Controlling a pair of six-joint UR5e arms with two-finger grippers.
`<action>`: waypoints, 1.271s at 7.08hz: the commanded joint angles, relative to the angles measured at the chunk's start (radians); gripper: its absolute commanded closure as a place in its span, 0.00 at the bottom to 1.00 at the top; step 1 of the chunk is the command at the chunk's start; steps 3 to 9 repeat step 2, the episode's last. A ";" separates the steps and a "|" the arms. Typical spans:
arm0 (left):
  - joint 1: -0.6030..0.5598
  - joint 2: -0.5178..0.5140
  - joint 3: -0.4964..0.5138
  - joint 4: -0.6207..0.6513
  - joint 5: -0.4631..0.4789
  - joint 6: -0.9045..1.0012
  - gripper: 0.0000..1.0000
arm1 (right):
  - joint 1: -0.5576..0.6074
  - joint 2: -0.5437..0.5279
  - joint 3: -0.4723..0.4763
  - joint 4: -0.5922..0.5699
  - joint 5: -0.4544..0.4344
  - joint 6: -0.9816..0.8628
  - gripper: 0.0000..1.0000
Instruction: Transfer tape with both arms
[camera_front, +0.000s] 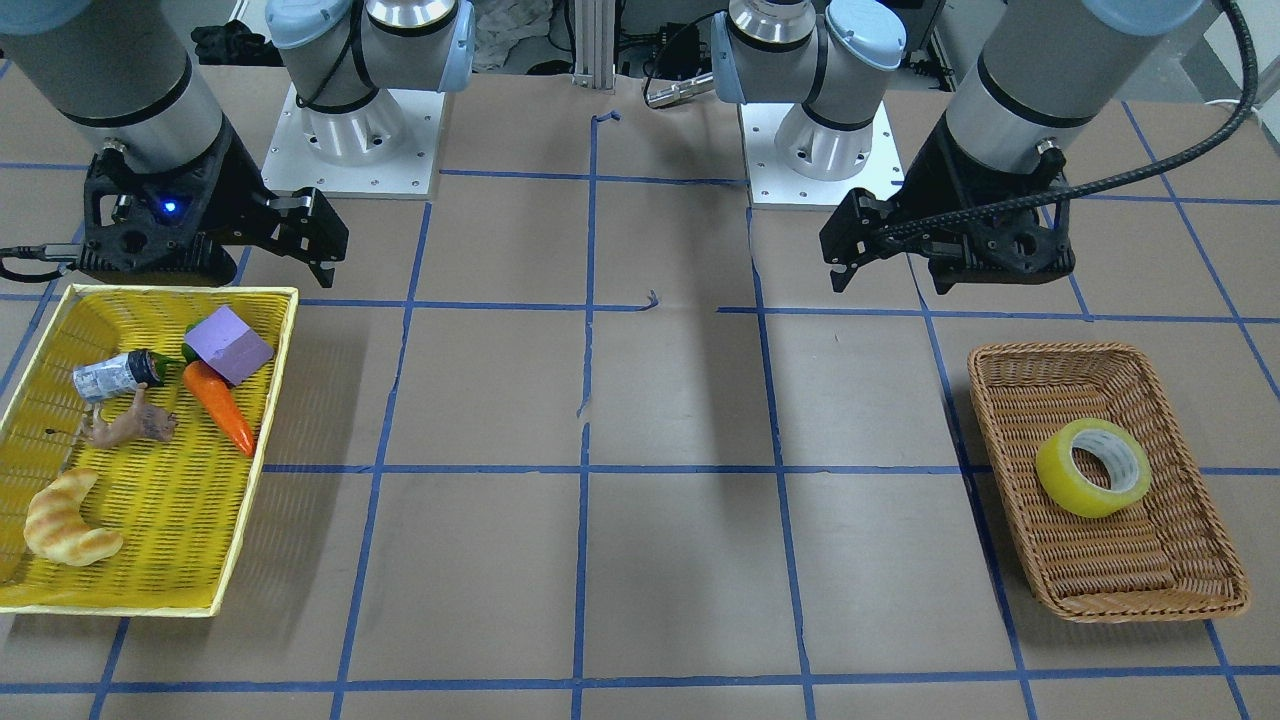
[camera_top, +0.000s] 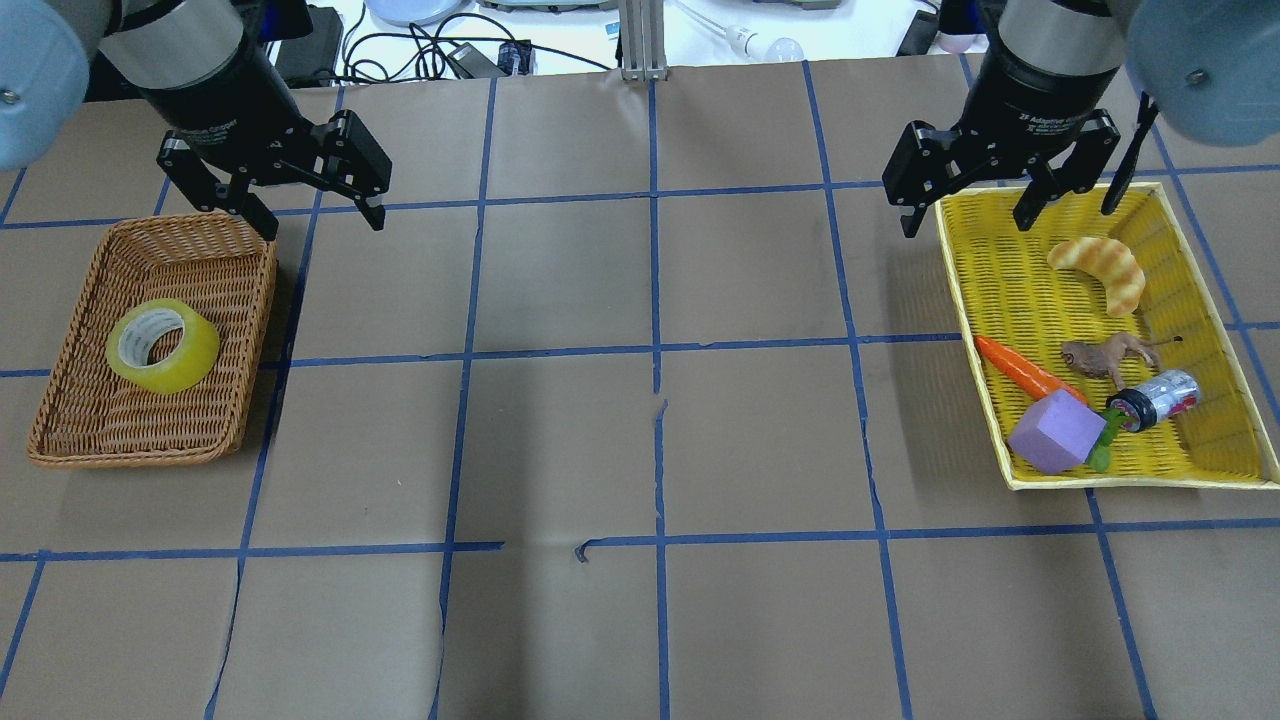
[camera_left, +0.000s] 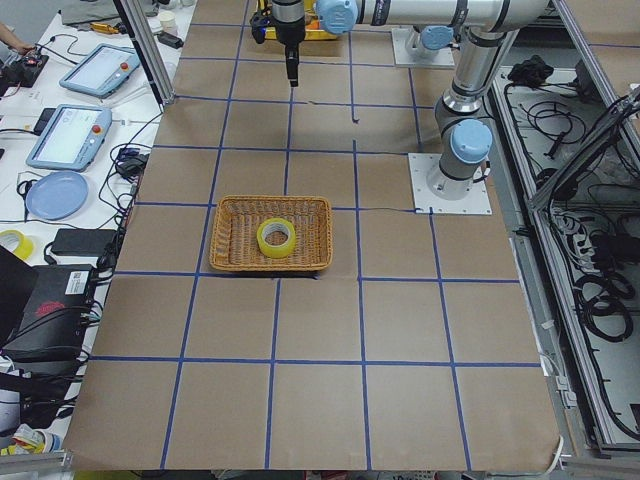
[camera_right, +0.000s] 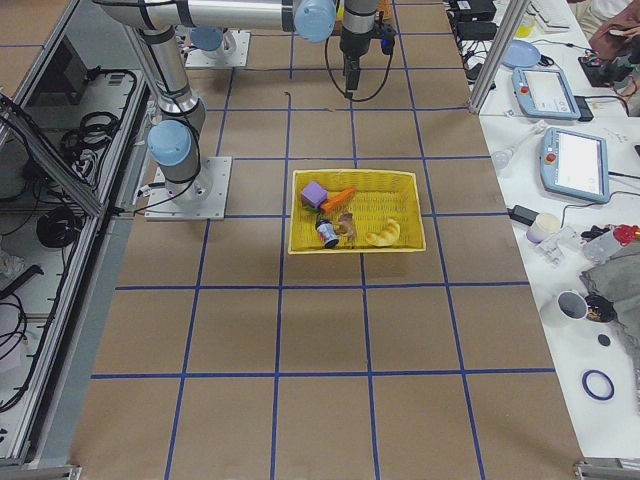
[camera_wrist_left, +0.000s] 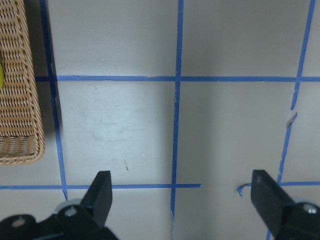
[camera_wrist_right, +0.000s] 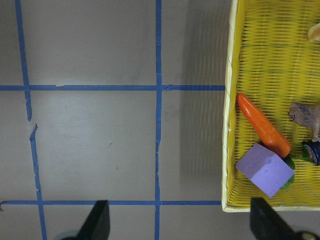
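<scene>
The yellow-green tape roll lies on its side in a brown wicker basket. It also shows in the overhead view, in the same basket. My left gripper hangs open and empty above the table, just beyond the basket's far right corner and apart from the tape. In the left wrist view its fingers stand wide over bare table, with the basket's edge at left. My right gripper is open and empty over the left edge of a yellow tray.
The yellow tray holds a croissant, a carrot, a purple block, a toy animal and a small can. Blue tape lines grid the brown table. Cables and devices lie beyond the table's far edge.
</scene>
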 joint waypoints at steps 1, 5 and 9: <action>-0.009 -0.002 -0.004 -0.004 0.001 -0.007 0.00 | 0.000 0.000 0.003 -0.002 -0.003 0.000 0.00; -0.009 -0.002 -0.005 -0.004 0.001 -0.006 0.00 | 0.000 0.001 0.005 -0.002 -0.005 -0.002 0.00; -0.009 -0.002 -0.005 -0.004 0.001 -0.006 0.00 | 0.000 0.001 0.005 -0.002 -0.005 -0.002 0.00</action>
